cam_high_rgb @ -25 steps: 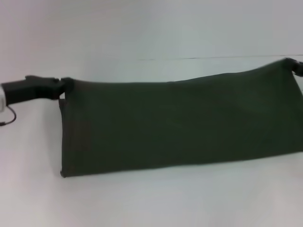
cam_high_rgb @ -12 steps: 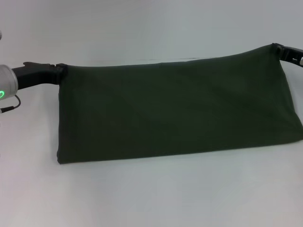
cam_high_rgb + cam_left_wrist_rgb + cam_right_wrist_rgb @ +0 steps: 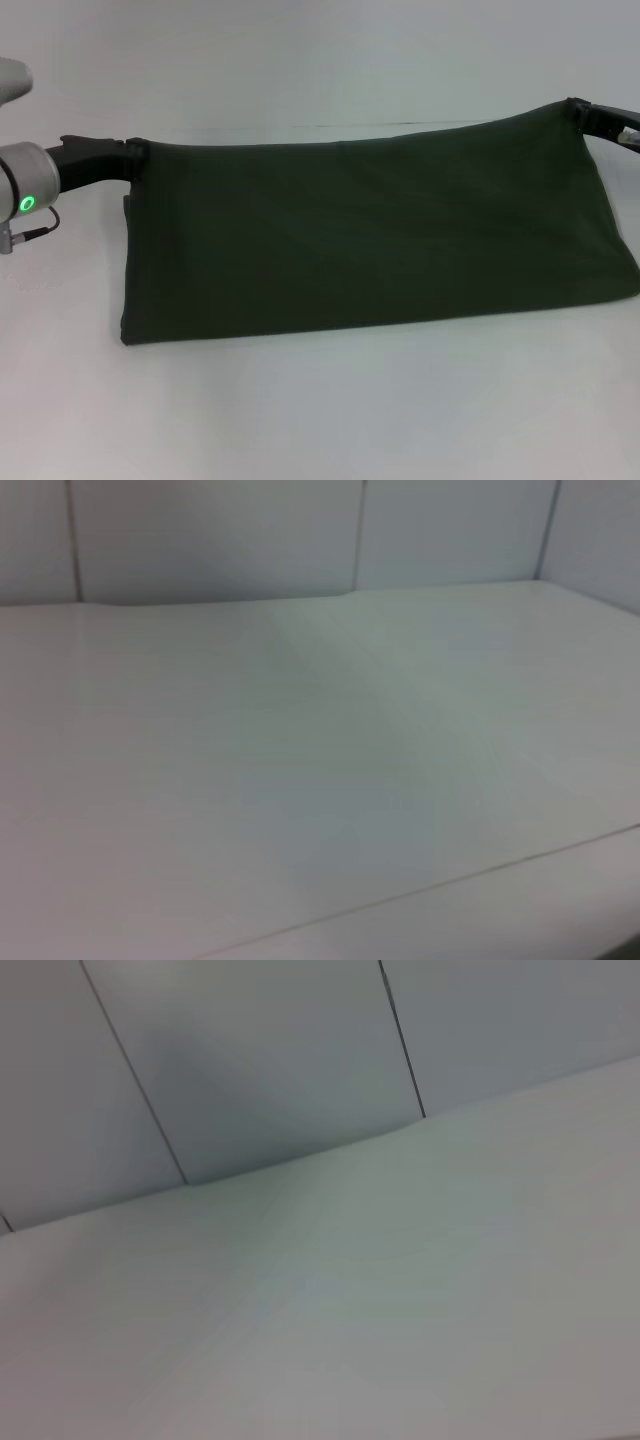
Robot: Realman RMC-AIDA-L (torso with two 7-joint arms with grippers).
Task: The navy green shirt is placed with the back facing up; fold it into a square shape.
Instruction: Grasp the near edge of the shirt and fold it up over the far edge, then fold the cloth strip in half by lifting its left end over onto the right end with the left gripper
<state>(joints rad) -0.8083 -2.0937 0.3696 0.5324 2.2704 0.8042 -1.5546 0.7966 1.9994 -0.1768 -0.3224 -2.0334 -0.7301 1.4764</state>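
Navy green shirt (image 3: 370, 235) only in head view, wrist views bare table (image 3: 300, 780).

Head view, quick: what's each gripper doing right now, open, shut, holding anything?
Left gripper: shut on the navy green shirt's far left corner.
Right gripper: shut on the shirt's far right corner.

Dark olive shirt (image 3: 370, 240) is hanging as a wide folded band, plain side showing, its two upper corners lifted, its lower fold resting along the white counter (image 3: 320, 410).
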